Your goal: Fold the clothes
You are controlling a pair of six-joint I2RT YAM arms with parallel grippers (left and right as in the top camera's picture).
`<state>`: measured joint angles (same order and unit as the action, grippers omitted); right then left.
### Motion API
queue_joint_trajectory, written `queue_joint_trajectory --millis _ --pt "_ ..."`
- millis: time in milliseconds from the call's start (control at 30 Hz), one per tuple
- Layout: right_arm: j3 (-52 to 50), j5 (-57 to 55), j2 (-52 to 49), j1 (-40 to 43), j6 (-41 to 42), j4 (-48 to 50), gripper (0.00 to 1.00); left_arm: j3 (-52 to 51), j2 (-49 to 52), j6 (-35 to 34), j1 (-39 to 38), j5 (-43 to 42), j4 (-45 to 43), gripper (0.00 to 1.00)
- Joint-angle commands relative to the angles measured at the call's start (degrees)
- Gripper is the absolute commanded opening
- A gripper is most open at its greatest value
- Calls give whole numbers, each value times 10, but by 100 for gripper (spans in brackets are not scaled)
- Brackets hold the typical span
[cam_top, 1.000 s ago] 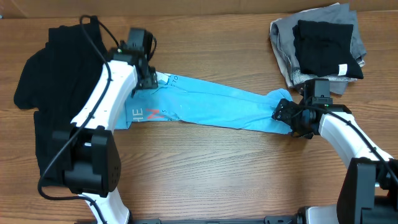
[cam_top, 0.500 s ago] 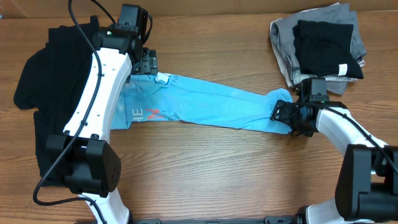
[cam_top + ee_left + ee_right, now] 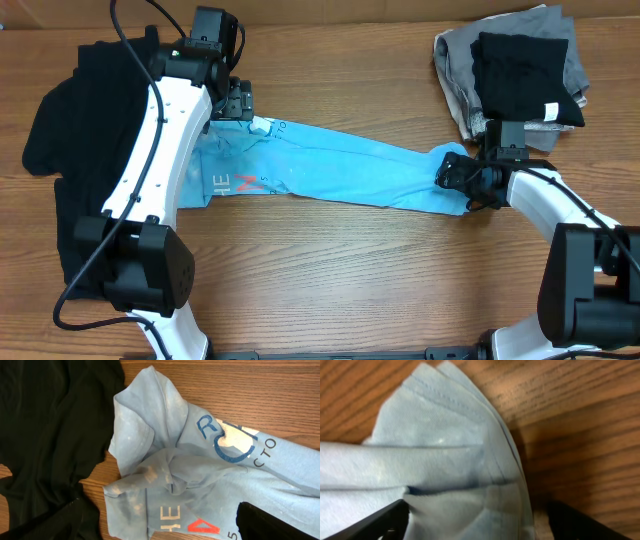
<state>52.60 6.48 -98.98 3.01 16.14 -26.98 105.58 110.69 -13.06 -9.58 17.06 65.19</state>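
Here's the light blue T-shirt (image 3: 330, 165), pulled out into one long narrow band across the middle of the desk (image 3: 350, 270), running from the left half towards the right edge. Its left end is the wider one, and the lettering (image 3: 227, 442) shows there in blue, white and coral. From the left wrist that end looks rumpled, with a fold of cloth bunched up on itself right beside the black garment (image 3: 85, 140).

That black garment is spread in a big loose heap along the left edge of the desk, and the left arm reaches over it. The two garments meet at the shirt's left end.

The left gripper (image 3: 240, 105) hangs over the far left corner of the shirt. Its jaws are spread wide with nothing between them. Only one dark finger (image 3: 267, 520) clearly edges into the wrist view, above the printed cloth.

Over to the right gripper (image 3: 456, 183): it's down at the shirt's narrow right end. Its jaws are wide apart and straddle the layered hem. The fingers (image 3: 375, 522) sit either side of the cloth, and on the right side bare wood shows between hem and finger, so nothing is pinched.

Up in the far right corner sits a folded grey and black pile (image 3: 510, 75), just beyond the right gripper and apart from the blue shirt.
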Motion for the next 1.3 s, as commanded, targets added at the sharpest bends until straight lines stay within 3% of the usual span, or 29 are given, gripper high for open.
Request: queue_joint_trajectory --millis 0,167,467,800,1267 --pt "-16 28 -34 -2 1 -2 84 12 -9 13 7 -6 2 100" --pt "-16 28 -40 -12 2 -3 64 12 -9 13 7 -6 2 100" --pt "-24 26 -48 -16 21 -8 4 12 -9 13 7 -5 8 100" --pt "-15 65 -26 31 25 -69 4 12 -9 15 13 0 6 100" --pt "79 78 90 151 -53 -271 4 12 -9 15 67 0 6 100"
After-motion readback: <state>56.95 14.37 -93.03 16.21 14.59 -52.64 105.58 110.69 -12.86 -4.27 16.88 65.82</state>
